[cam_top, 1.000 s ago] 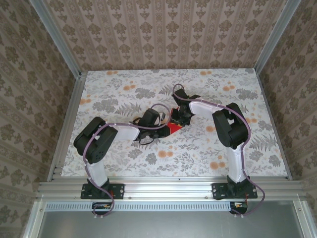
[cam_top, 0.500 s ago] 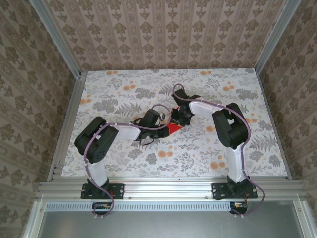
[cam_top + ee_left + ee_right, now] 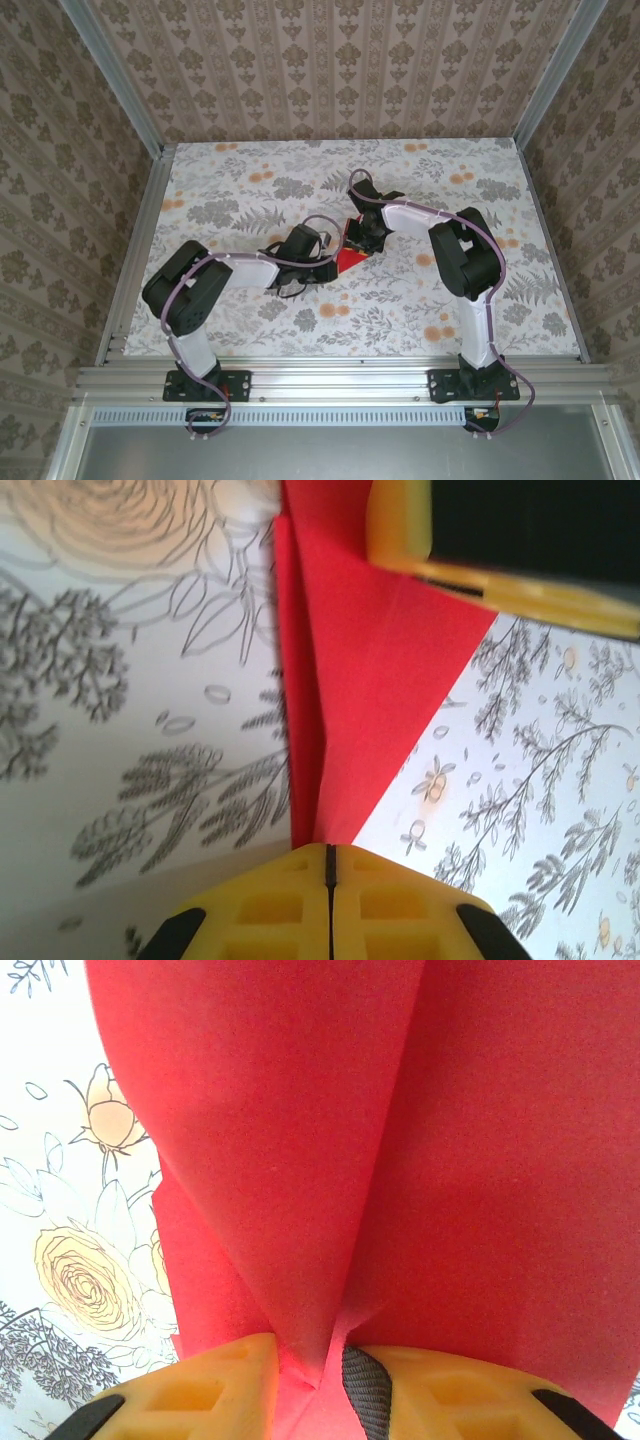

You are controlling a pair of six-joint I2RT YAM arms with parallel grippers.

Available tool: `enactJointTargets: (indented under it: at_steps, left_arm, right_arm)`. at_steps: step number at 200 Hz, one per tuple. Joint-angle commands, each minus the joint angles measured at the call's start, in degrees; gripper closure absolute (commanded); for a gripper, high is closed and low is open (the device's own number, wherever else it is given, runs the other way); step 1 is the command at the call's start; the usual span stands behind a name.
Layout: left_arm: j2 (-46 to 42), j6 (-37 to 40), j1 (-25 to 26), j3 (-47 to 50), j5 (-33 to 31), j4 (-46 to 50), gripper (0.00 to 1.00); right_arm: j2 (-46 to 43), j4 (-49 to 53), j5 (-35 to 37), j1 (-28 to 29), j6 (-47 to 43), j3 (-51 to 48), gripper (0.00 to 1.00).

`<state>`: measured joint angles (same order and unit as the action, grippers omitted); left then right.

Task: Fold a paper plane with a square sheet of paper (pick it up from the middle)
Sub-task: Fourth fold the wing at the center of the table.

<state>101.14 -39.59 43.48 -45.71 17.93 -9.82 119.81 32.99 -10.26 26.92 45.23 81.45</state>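
The square sheet of paper (image 3: pixel 349 260) is bright red and folded into a narrow pointed shape with creased layers, lying mid-table between both grippers. My left gripper (image 3: pixel 330 263) is at its near-left end. In the left wrist view the yellow jaws (image 3: pixel 330 848) are pressed together on the red paper's (image 3: pixel 370 680) pointed tip. My right gripper (image 3: pixel 358 240) is at the far end. In the right wrist view its jaws (image 3: pixel 320 1365) stand part open astride a raised crease of the paper (image 3: pixel 400 1140), which fans out ahead. The right gripper's yellow finger (image 3: pixel 480 550) shows on the paper in the left wrist view.
The floral table cover (image 3: pixel 250 190) spreads around the paper. Aluminium rails (image 3: pixel 140 250) and patterned walls bound the table left, right and back. Both arms' elbows (image 3: pixel 185 290) bend outward over the near half of the table.
The left arm's elbow has sunk and shifted left and toward the near edge. Its jaws have closed tighter at the paper's tip. The right arm and paper have stayed put.
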Motion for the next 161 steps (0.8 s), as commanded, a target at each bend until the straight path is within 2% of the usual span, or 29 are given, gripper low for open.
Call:
enactJointTargets:
  at_steps: [1,40,77,104,161]
  left_arm:
    - [-0.9,2.5,0.8,2.1,0.6,8.0,0.93]
    - [-3.7,3.5,0.5,1.7,0.1,9.7,0.94]
    - [-6.2,-0.8,-0.9,1.2,1.2,2.8,0.93]
    - [-3.4,-4.6,-1.0,0.2,2.5,-3.7,0.92]
    - [3.7,-7.3,-1.1,-4.4,2.1,-7.5,0.93]
  right_arm:
    - [11.0,6.9,11.9,-0.7,0.5,-5.8,0.67]
    - [11.0,7.0,11.9,-0.7,0.4,-5.8,0.67]
    - [11.1,6.8,11.7,-0.7,0.6,-5.9,0.67]
    - [11.4,6.7,11.4,-0.8,0.5,-5.8,0.67]
    - [11.3,6.6,10.7,-0.8,0.6,-5.6,0.66]
